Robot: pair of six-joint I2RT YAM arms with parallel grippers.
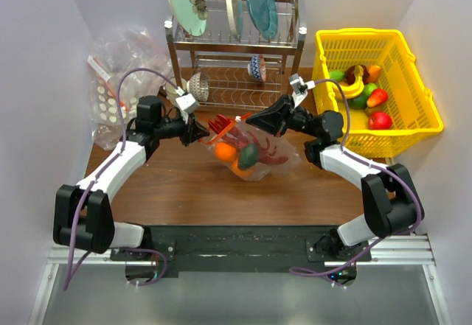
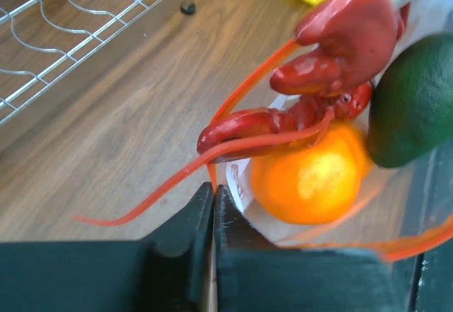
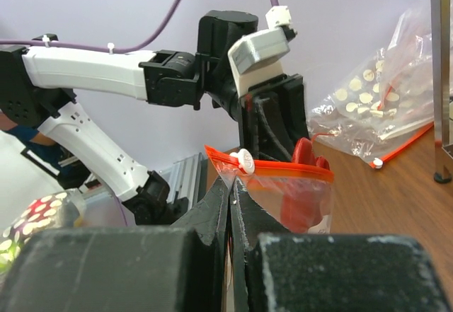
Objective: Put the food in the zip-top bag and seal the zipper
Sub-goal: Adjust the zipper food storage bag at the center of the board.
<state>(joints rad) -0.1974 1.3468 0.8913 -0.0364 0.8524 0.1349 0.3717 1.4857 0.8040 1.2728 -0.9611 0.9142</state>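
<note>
The zip-top bag hangs above the table between my two grippers. The orange, the dark green fruit and the red lobster are inside it. My left gripper is shut on the bag's left top edge; its wrist view shows the jaws pinched on the plastic beside the orange, the lobster and the green fruit. My right gripper is shut on the other top corner, just under the red zipper and its white slider.
A metal dish rack with plates stands at the back. A yellow basket of toy fruit sits at the back right. A heap of clear white-dotted bags lies at the back left and shows in the right wrist view.
</note>
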